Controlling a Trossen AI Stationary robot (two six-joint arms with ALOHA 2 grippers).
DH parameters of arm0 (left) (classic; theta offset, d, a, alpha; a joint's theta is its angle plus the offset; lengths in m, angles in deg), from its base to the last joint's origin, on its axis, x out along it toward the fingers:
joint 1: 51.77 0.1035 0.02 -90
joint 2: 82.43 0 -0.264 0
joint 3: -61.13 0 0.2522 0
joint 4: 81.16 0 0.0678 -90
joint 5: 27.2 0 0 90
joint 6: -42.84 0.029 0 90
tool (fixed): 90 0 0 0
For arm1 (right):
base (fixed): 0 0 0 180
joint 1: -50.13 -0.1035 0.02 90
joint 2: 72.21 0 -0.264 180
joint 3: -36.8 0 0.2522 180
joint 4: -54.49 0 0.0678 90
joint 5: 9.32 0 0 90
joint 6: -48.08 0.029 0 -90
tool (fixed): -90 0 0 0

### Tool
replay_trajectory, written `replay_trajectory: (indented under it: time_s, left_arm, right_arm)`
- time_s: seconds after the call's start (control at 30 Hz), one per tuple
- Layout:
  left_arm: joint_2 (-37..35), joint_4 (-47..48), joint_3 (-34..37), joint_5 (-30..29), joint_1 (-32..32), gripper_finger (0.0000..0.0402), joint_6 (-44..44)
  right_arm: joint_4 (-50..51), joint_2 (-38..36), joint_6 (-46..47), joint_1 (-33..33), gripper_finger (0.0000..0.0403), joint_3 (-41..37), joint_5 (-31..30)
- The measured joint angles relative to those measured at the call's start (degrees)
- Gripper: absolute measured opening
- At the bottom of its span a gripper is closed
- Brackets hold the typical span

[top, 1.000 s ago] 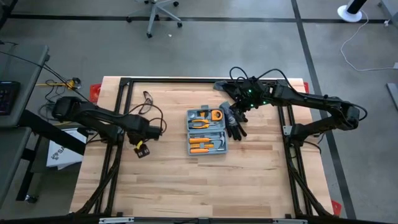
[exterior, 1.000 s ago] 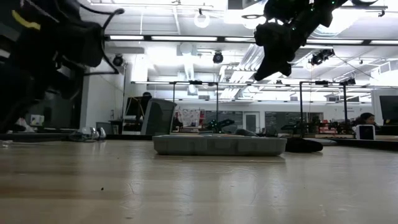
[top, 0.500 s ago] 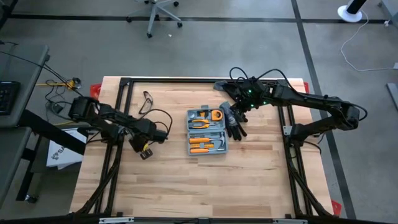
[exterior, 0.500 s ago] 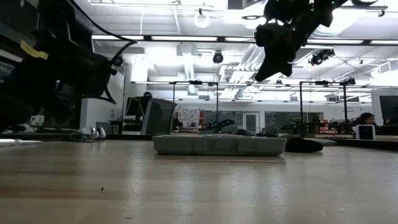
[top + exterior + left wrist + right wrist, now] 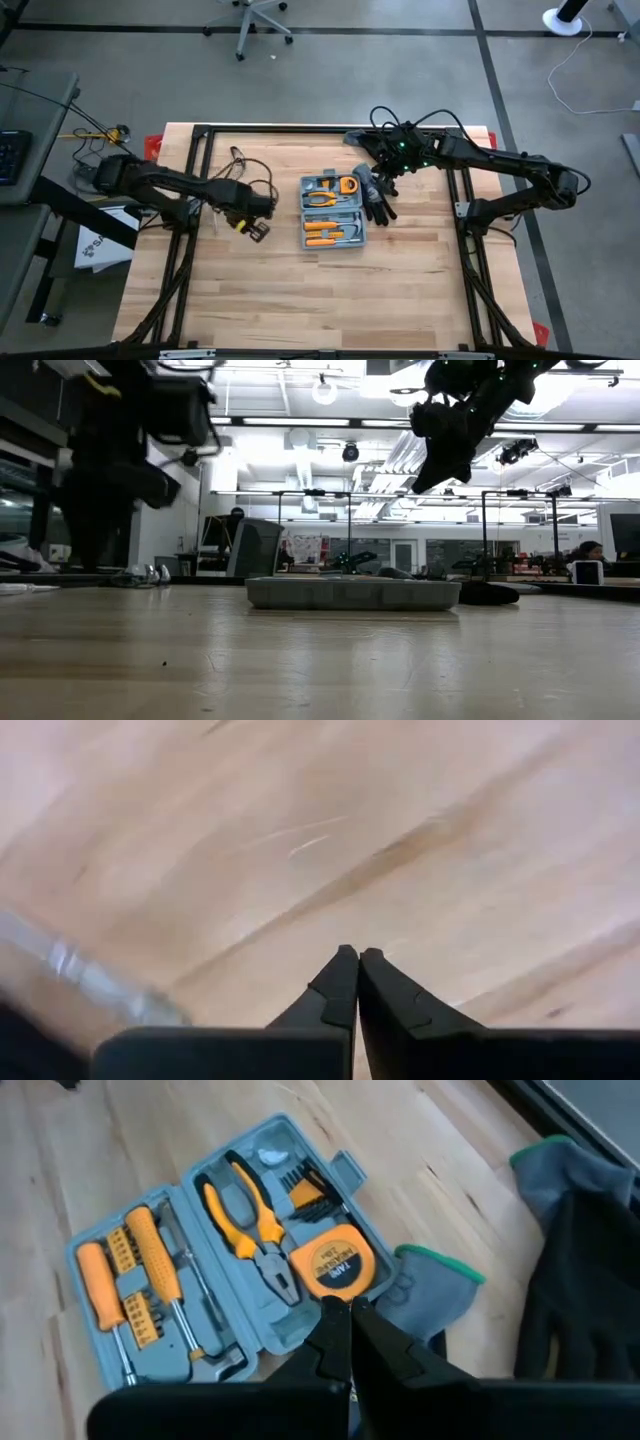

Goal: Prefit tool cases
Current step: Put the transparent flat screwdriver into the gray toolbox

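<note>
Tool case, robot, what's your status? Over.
Left pincer shut, empty, left of case. Right pincer shut, hovering above. Tool case open, tools inside. One glove touching its right side.

Black print on the round orange face of the tape measure [image 5: 335,1264] seated in the open grey-blue plastic tool case [image 5: 215,1260]: first line apparently "TAPE", second perhaps "MEASURE", too small for certainty. Elsewhere, no legible lettering.

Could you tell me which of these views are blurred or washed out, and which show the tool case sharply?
Left wrist view: the table is smeared by motion blur. Low view: ceiling lights glare, leaving both arms as dark silhouettes. Right wrist view: the open tool case is sharp. High view: evenly lit, soft shadows.
</note>
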Motion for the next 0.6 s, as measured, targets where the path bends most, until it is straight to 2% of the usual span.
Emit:
replay_trajectory:
  time_s: [0.13, 0.3, 0.47, 0.6]
  left_arm:
    - [-7.02, 3.85, 3.50, -2.16, -1.05, 0.0011, -15.24]
    - [-13.45, 4.89, 8.83, -1.06, -1.42, 0.0060, -26.91]
    - [-14.36, 4.79, 10.25, -2.36, -0.83, 0.0114, -33.81]
    - [-12.89, 4.58, 10.17, -7.49, 0.27, 0.0109, -39.01]
  right_arm:
    - [1.02, 0.01, 1.24, 0.98, 0.0000, 0.00, -1.29]
    - [1.21, 0.02, -0.63, 2.84, 0.0000, 0.00, -2.14]
    - [1.21, 0.02, -1.78, 4.88, 0.0000, 0.00, -2.16]
    - [1.25, 0.02, -2.71, 6.04, 0.0000, 0.00, -2.16]
